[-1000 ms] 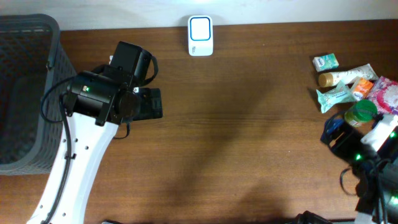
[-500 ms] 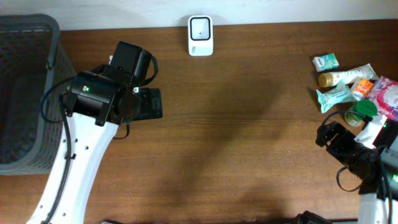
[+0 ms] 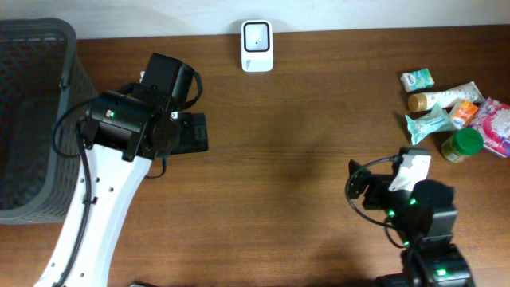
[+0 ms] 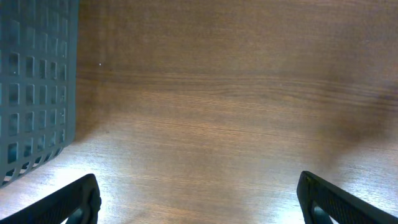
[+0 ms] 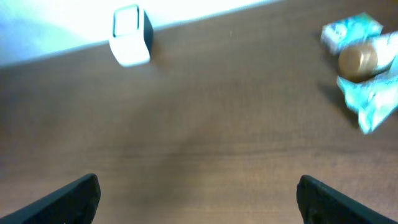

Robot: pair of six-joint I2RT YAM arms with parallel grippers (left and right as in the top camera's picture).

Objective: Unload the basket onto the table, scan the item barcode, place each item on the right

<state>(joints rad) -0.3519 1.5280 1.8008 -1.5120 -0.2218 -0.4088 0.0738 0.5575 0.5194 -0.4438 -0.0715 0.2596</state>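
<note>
Matt wood-grain table (image 3: pixel 319 112); grey plastic lattice basket (image 3: pixel 40 28) at nine o'clock; smooth white plastic scanner (image 3: pixel 256 46) at twelve.

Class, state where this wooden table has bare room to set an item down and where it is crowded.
Free: the middle of the brown table, between the white box-shaped scanner, the left arm and the right arm. Crowded: the heap of small packets and bottles at far right; the dark grey mesh basket fills the left edge.

A dark brown wood-grain table (image 3: pixel 303 159) meets a pale wall (image 3: pixel 358 12) along its far edge, softly shadowed.
</note>
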